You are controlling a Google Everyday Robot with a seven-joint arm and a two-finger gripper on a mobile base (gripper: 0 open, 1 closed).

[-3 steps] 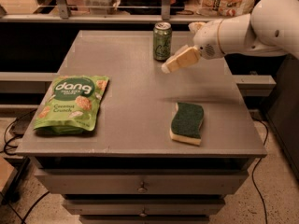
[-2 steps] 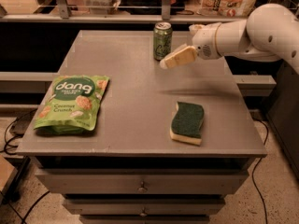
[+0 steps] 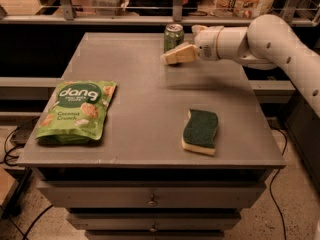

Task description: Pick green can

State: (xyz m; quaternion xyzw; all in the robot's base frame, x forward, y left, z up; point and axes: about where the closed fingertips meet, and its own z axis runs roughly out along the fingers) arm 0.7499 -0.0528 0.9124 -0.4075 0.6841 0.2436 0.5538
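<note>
Hand [image 3: 171, 58] has shifted left since the earlier frames. It was already at the green can's lower right edge; now its tip overlaps the can's lower half in the camera view. Can hasn't moved: upright, near the far edge of the worktop [image 3: 150, 99], roughly mid-width. Snack bag [image 3: 77, 111] and sponge [image 3: 200, 131] also unchanged.

Hand state: open. It reads as 1 pale wedge pointing left, and from this angle I can't separate what sits in front of the can from what sits beside it. Also can't tell whether it's touching the can or just hanging in front of it. Arm [image 3: 260, 39] comes in from the right, roughly level, above the worktop.

Step, by my read: final approach and alignment for the grasp. Can is standing on the worktop, not lifted, so the pick proper isn't done yet.

Next move, as I judge it: get the can body inside the hand at about mid-height, close, then lift straight up. Can looks light and narrow, so a sideways nudge from the tip could topple it or shove it toward the far edge. Last bit of travel should be slow and centred on the can's axis, not its front face.

Bag sits front left, sponge front right, both well apart from the can. No interference expected.
</note>
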